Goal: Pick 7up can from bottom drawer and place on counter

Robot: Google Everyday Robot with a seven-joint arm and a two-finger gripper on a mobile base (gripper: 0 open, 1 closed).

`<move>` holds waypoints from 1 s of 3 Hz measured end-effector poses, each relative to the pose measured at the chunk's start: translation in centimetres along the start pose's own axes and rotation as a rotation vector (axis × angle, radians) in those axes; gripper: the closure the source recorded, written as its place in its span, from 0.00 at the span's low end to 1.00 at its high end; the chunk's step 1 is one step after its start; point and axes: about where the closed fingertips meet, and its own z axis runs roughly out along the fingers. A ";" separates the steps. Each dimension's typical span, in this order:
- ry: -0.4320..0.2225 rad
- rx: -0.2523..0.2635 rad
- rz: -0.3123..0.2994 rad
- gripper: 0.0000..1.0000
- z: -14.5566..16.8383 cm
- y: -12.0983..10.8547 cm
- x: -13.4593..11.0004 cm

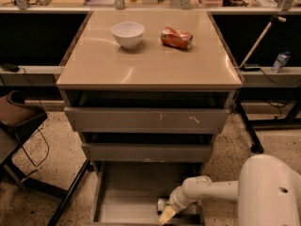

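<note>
The bottom drawer [124, 199] stands pulled open below two shallower drawers, its flat grey floor showing. A small can with a metal top [162, 205] rests on the drawer floor at the right front; its green colour does not show, so I take it for the 7up can only by its place. My gripper [167, 213] reaches down from the white arm [211, 191] into the drawer, right at this can. The beige counter [155, 67] is the cabinet's top.
On the counter stand a white bowl [128, 34] and a dented orange-red can [176, 37] lying on its side. A brown chair [19, 119] and black table legs are at the left. A dark stand leg [247, 126] is at the right.
</note>
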 end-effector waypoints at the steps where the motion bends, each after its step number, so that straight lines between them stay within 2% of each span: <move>1: 0.032 -0.005 -0.016 0.00 1.6 -1.9 -2.0; 2: 0.029 0.000 -0.016 0.00 1.5 -2.3 -2.3; 3: 0.051 0.010 -0.001 0.00 2.7 -0.9 -0.2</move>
